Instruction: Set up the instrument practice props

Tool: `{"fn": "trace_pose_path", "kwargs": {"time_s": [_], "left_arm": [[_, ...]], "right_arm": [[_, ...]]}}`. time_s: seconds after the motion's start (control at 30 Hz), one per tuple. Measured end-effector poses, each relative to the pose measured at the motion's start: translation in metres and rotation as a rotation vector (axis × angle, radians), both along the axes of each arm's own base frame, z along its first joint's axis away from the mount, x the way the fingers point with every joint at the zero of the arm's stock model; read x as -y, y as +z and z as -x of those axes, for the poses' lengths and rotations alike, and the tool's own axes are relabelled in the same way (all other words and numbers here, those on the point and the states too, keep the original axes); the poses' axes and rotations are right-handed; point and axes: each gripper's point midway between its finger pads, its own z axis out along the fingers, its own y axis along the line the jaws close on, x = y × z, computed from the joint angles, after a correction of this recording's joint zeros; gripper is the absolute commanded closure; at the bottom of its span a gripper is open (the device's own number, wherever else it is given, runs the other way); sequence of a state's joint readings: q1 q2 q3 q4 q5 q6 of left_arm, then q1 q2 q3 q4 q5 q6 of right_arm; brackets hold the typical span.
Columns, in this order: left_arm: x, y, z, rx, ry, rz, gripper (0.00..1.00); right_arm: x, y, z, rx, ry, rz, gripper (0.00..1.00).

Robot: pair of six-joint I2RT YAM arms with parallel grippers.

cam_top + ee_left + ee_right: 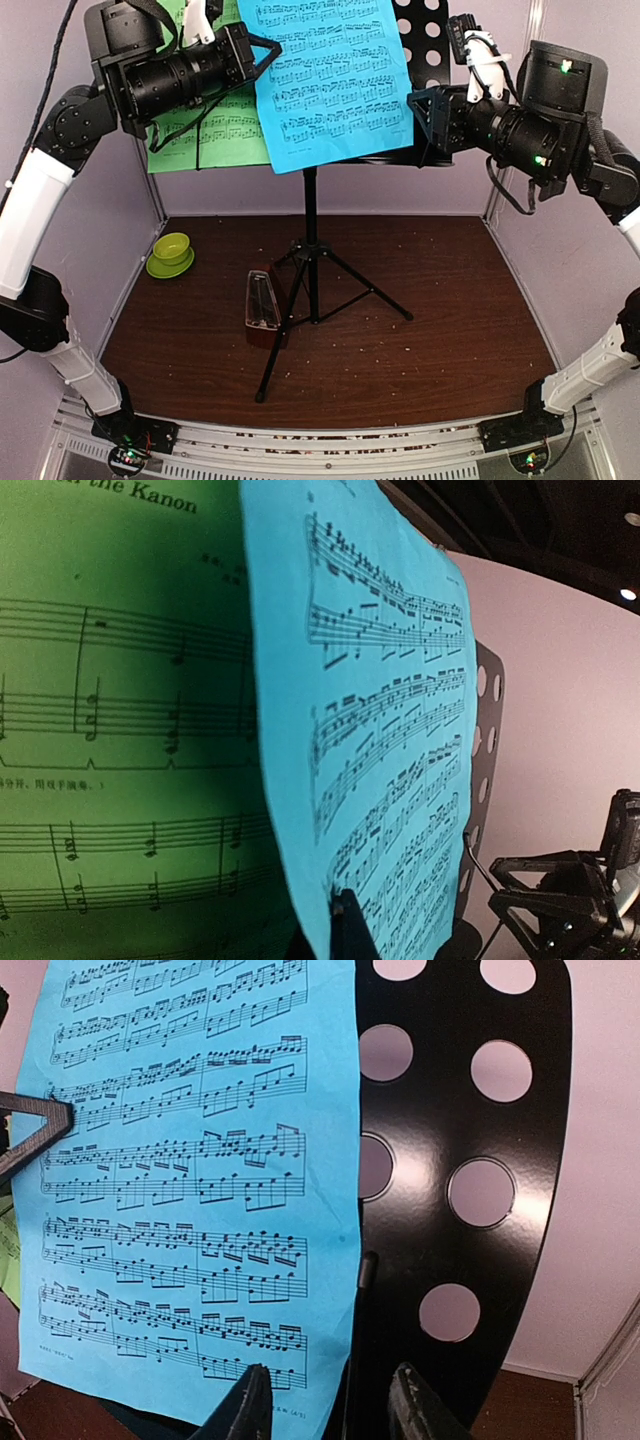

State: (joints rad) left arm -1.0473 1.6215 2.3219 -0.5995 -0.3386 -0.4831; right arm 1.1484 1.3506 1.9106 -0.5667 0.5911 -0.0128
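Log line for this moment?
left gripper: shut on blue sheet | right gripper: open, by music stand desk | green sheet: left of blue | metronome: on table

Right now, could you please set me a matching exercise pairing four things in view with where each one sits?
Things:
1. blue sheet
2. green sheet
3. metronome
4. bowl

Places:
A. on the table, by the stand legs
B. near the table's left edge
C. middle of the desk
D. left of the desk, partly behind another sheet

Pairs: 1-C, 2-D, 3-A, 4-B
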Motion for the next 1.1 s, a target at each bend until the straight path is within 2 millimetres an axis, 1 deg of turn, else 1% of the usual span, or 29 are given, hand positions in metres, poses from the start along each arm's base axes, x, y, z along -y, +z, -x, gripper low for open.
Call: {"fn": "trace_pose_path", "kwargs": {"time_s": [0.1, 0.23, 0.43, 0.5, 0.6, 0.83, 0.87, 1.1], "left_arm": [[-0.002, 0.004, 0.001, 0.029, 0.005, -0.017, 1.0], [-0.005, 0.009, 0.001, 0.069, 0.018, -0.041, 1.0], [-0.006, 0.012, 0.001, 0.107, 0.029, -0.071, 1.0], [-0.007, 0.014, 0.001, 0.119, 0.031, -0.077, 1.0], [-0.006, 0.014, 0.002, 0.134, 0.029, -0.088, 1.0], [-0.003, 0.016, 0.002, 0.162, 0.023, -0.106, 1.0], [-0.003, 0.017, 0.002, 0.167, 0.024, -0.107, 1.0], [0.0, 0.016, 0.0, 0.193, 0.03, -0.136, 1.0]], "right_arm": [[0.001, 0.0, -0.003, 0.0, -0.021, 0.015, 0.59], [0.004, -0.002, -0.004, 0.0, -0.04, 0.034, 0.65], [0.009, -0.004, -0.01, -0.006, -0.074, 0.058, 0.7], [0.01, -0.006, -0.012, -0.01, -0.08, 0.067, 0.71], [0.008, -0.008, -0.014, -0.017, -0.082, 0.081, 0.75], [-0.002, -0.013, -0.018, -0.033, -0.069, 0.097, 0.98], [-0.003, -0.013, -0.018, -0.036, -0.063, 0.088, 1.0], [-0.005, -0.011, -0.017, -0.021, -0.051, 0.06, 1.0]]}}
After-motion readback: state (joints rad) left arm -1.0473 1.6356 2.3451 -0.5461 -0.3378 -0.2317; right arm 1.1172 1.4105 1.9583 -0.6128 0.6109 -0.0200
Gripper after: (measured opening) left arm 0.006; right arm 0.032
